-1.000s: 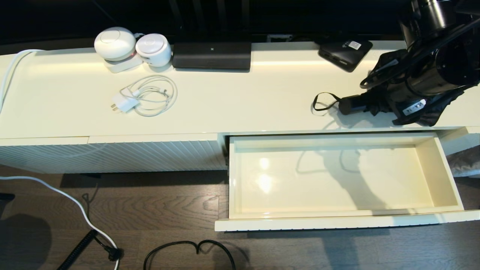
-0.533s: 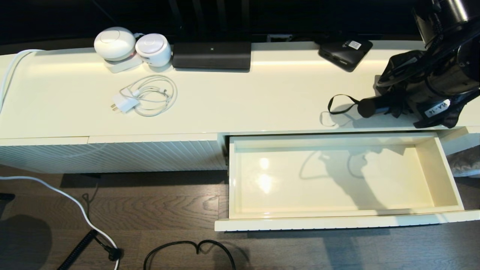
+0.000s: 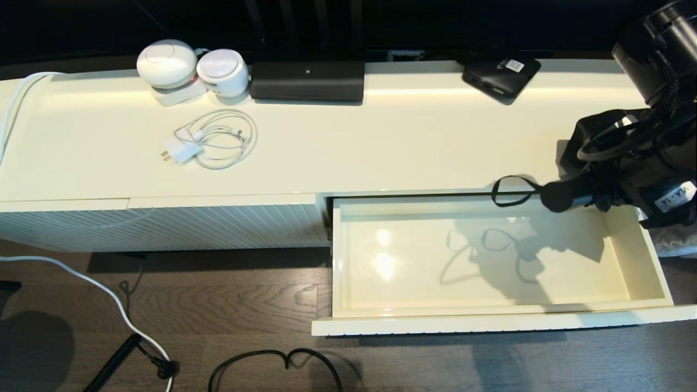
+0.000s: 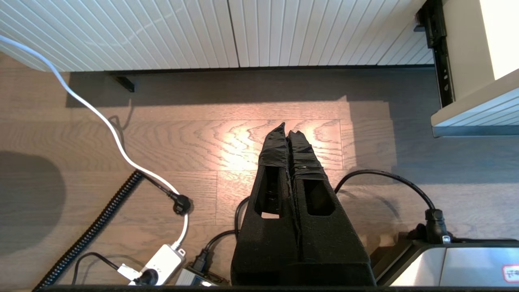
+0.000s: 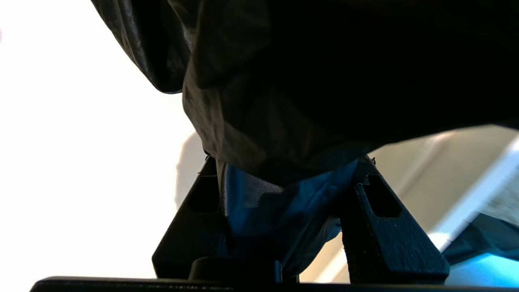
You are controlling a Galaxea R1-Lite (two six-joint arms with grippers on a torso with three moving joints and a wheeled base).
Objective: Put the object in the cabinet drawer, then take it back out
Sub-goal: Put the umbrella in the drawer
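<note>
- My right gripper (image 5: pixel 284 178) is hidden in the head view behind my own arm and the umbrella (image 3: pixel 615 163).
- The umbrella's far end runs off the head view's right edge.
- In my right wrist view the umbrella's fabric fills the upper part of the frame, with part of the drawer (image 3: pixel 626 239) showing at the right.

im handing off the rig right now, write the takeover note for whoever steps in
Right gripper: shut on the umbrella, gripping its bunched fabric and holding it in the air above the drawer's back right corner; handle and wrist loop point toward the robot's left.
Left gripper: shut, empty, parked low over the floor in front of the cabinet.
Drawer: pulled open, nothing inside.
Done: drawer open, umbrella picked up.
Left: lower the umbrella into the drawer, release, then take it back out.
</note>
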